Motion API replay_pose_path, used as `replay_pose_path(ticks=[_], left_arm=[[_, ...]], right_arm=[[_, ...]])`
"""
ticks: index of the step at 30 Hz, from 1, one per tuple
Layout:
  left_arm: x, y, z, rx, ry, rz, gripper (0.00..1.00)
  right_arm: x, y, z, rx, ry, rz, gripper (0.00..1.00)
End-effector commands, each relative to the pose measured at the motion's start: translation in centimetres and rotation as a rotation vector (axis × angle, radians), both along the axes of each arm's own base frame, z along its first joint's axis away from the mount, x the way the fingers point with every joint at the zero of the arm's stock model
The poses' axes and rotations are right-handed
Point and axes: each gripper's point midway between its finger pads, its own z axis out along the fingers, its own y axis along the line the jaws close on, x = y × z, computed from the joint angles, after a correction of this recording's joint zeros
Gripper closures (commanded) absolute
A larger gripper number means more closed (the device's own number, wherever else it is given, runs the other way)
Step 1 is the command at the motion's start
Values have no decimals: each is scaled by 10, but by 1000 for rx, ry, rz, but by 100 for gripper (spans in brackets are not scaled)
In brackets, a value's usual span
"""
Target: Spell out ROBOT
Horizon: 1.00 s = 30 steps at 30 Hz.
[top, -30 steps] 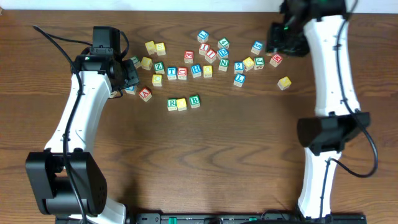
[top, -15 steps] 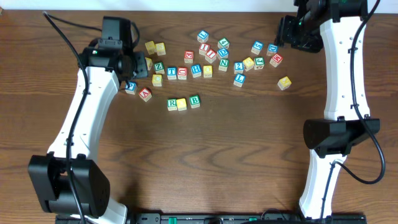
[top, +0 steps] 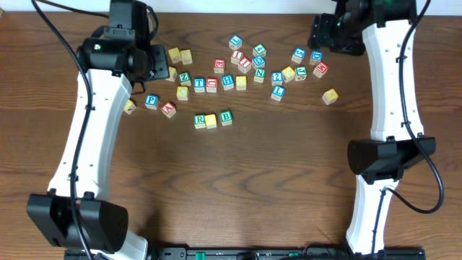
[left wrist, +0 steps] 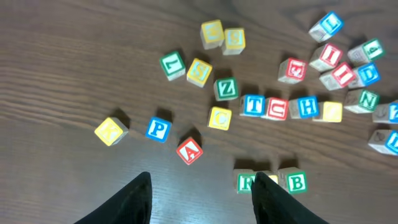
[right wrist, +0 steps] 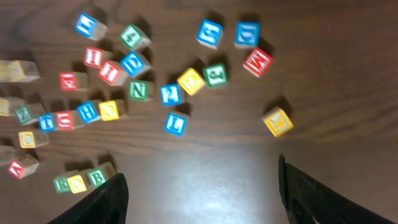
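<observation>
At the far left, the left gripper (left wrist: 202, 178) hangs over the dark wooden table (top: 238, 188). Its 2 black fingers (left wrist: 138, 202) stand moderately apart with only bare wood between them, so it holds nothing.

Ahead of it we see 3 small wooden cubes in a loose line, each apart from the next: a yellow-faced cube (left wrist: 111, 131), a blue-bordered P cube (left wrist: 158, 129) and a red-bordered A cube (left wrist: 189, 150).

To their right a short row lies below the main scatter: the green-bordered R cube (top: 199, 120), a yellow middle cube (top: 211, 120) and the green-bordered B cube (top: 226, 116), side by side. In the left wrist view one finger covers part of the R cube and most of the middle one.

Above that row, in the scatter, the blue-bordered T cube (top: 199, 84) sits just beside a red-bordered U cube (top: 211, 84), well apart from the R row.

Further right, a lone yellow cube (top: 330, 95) lies clear of the cluster.

At the far right the right gripper (right wrist: 201, 174) hovers with its jaws spread wide, gripping nothing.
</observation>
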Motion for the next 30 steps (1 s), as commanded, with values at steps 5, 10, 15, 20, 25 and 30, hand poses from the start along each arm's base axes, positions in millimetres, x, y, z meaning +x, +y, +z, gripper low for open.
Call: replay_pose_path(ticks=[5, 10, 15, 20, 25, 30], left_arm=[[9, 26, 16, 9, -40, 51, 49], [7, 43, 15, 20, -32, 93, 48], [5, 46, 10, 33, -17, 100, 49], [5, 46, 7, 34, -10, 100, 49], [5, 46, 7, 34, -10, 100, 49], [4, 46, 6, 34, -6, 100, 48]], right_arm=[[13, 82, -13, 68, -50, 152, 30], [25, 143, -76, 69, 12, 161, 32], [27, 168, -138, 60, 96, 174, 34], [27, 181, -173, 48, 131, 194, 39], [35, 190, -191, 42, 114, 202, 52], [38, 185, -208, 7, 122, 188, 53]])
